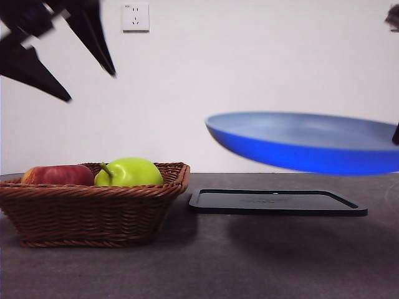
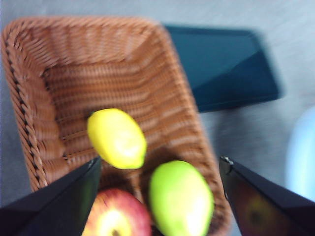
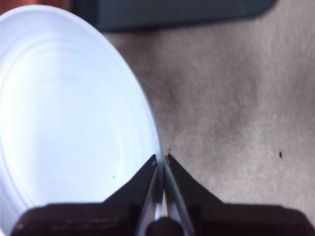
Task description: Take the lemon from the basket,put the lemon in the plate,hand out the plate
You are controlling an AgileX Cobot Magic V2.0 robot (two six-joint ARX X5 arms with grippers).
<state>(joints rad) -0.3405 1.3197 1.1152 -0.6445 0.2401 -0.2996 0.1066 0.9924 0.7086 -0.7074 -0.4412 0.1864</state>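
Right gripper (image 3: 161, 160) pinching plate (image 3: 69, 123) rim, airborne in front of tray (image 1: 277, 202).

Above the basket (image 2: 34, 98) the air is free, and the left gripper (image 2: 157, 164) hangs there with fingers (image 2: 59, 201) spread wide. The lemon (image 2: 117, 138) lies exposed on top, crowded on one side by the green apple (image 2: 181, 199) and red apple (image 2: 115, 216) (both just beside it). The plate (image 1: 312, 142), held aloft, is in front of the black tray (image 1: 277, 202).
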